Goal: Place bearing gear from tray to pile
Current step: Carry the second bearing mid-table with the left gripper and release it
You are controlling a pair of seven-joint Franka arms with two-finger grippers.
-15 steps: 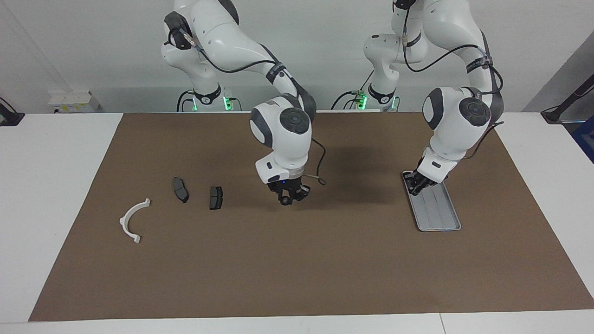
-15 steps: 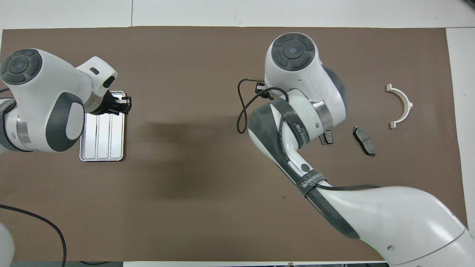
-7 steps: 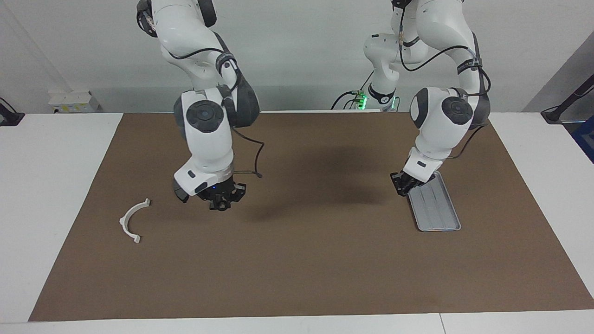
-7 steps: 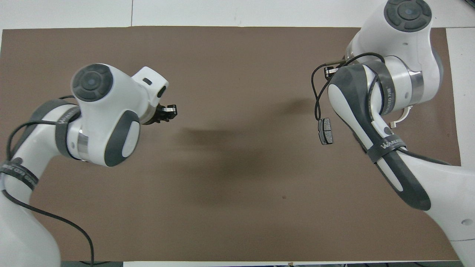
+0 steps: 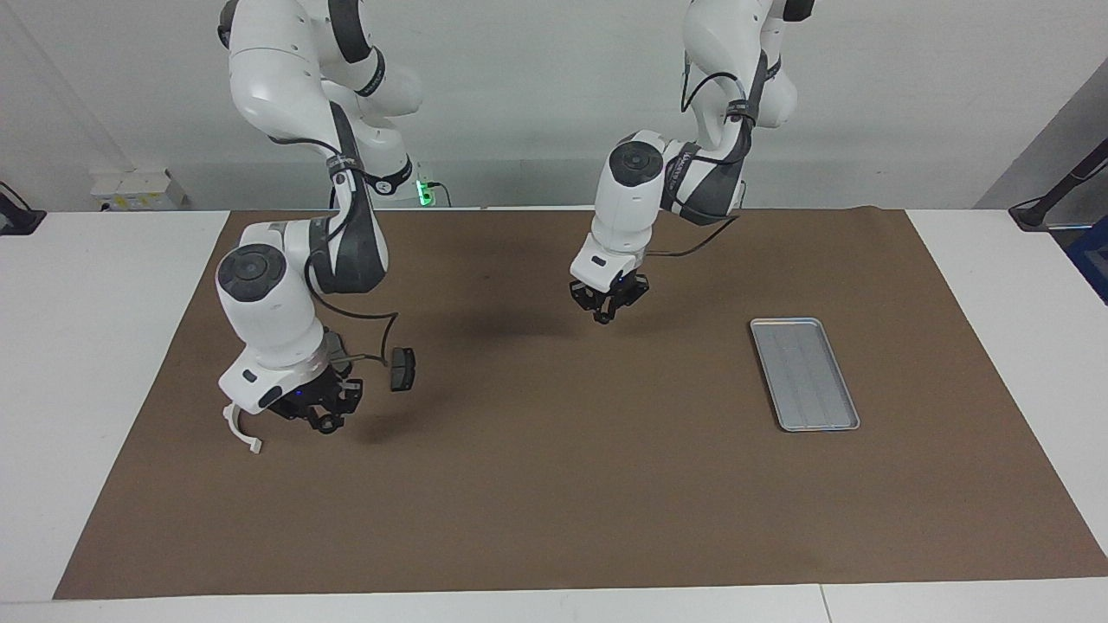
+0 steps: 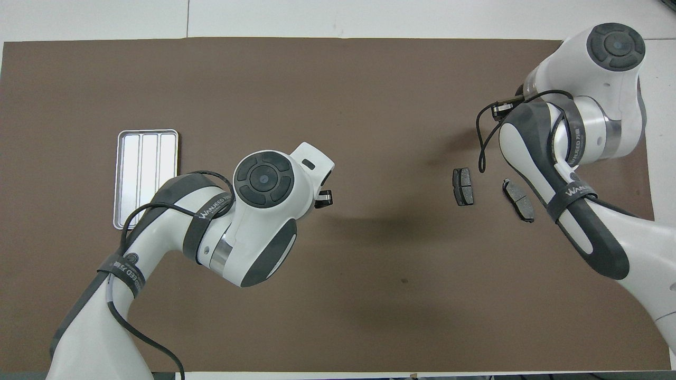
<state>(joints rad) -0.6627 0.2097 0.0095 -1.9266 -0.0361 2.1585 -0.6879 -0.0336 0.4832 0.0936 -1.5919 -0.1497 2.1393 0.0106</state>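
I count one flat silver-grey metal tray [image 5: 805,374] with a ribbed floor, near my left arm's end of the tabletop. I count two dark grey brake pads [image 6: 463,186] [image 6: 518,200], lying side by side toward my right arm's end. I count one white semicircular plastic bracket [image 5: 238,430], partly hidden under my right arm. One brown mat [image 5: 554,484] covers the tabletop.

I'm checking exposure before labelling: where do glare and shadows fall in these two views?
Overhead view: the tray floor glares bright white, and a soft dark shadow lies on the mat mid-table. Facing view: the same tray reads flat grey, with no glare; diffuse shadows sit under both arms.
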